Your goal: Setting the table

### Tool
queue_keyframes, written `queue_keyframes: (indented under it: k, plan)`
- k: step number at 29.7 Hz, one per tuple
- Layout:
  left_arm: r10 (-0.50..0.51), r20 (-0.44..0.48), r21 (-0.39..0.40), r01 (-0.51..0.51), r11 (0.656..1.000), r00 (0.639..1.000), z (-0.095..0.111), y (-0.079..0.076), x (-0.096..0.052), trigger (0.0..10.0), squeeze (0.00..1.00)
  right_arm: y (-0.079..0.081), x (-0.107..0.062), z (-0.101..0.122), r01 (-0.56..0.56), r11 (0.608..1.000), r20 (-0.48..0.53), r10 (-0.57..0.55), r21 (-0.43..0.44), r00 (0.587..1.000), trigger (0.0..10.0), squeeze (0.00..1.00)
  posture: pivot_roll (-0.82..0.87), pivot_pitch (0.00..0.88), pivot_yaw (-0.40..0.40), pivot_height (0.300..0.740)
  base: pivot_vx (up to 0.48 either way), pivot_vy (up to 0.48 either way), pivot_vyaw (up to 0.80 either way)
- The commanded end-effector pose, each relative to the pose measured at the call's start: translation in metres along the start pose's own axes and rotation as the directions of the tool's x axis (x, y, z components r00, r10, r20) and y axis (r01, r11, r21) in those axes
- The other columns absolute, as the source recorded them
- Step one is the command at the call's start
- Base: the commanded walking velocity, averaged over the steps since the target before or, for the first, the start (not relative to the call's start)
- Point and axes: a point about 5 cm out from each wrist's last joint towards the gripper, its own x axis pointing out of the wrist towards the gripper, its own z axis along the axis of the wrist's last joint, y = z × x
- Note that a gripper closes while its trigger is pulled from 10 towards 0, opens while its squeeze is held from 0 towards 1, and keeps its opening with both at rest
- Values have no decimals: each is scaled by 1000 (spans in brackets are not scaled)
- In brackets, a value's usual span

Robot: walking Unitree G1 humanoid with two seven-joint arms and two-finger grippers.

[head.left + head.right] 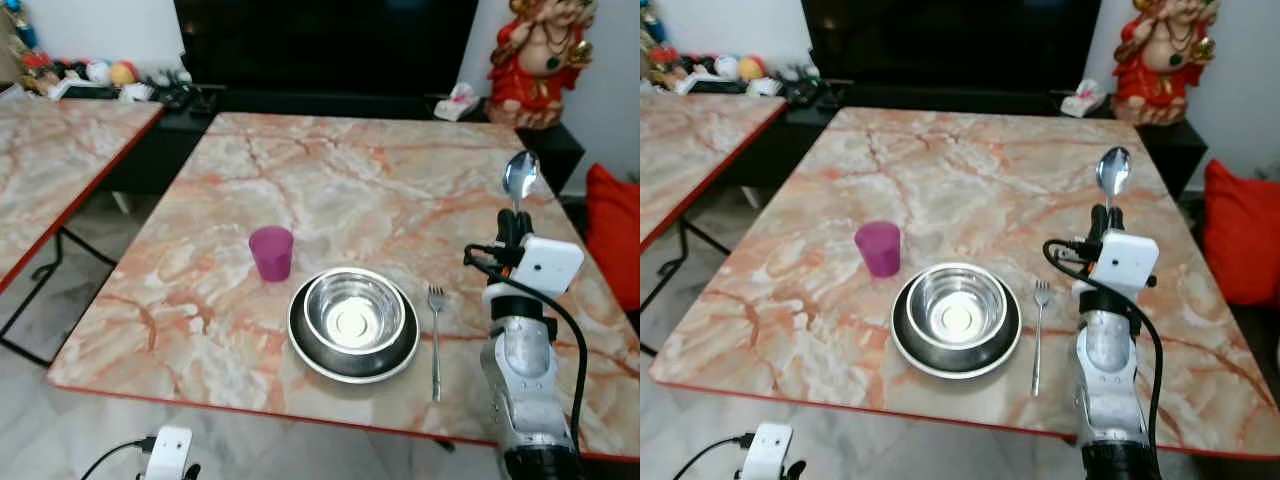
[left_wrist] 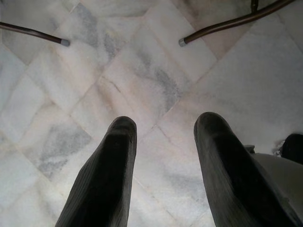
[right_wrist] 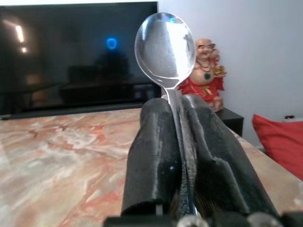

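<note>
A large black television screen point(image 1: 325, 45) stands on a low dark cabinet point(image 1: 300, 105) against the white wall. At the cabinet's right end sits a red and gold laughing figurine point(image 1: 540, 60), with a small white and pink packet point(image 1: 460, 102) just left of it. Colourful small toys point(image 1: 90, 75) crowd the cabinet's left end. A red cushion point(image 1: 612, 235) lies right of the cabinet.
</note>
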Motion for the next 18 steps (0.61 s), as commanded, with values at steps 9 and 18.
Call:
queue_keyframes:
  k: [9,18]
  plan:
    - [-13,-6,15,13,1000,1000,0,-2,0,10000,0,-23,-3,-20,100,989,-180,-119,-112,976,10000,0,73,0,16,740,0,0,0]
    - [-10,-8,1,10,1000,1000,-1,-4,0,10000,0,-38,-9,-43,93,978,-374,-159,-187,914,10000,0,74,0,8,740,0,0,0]
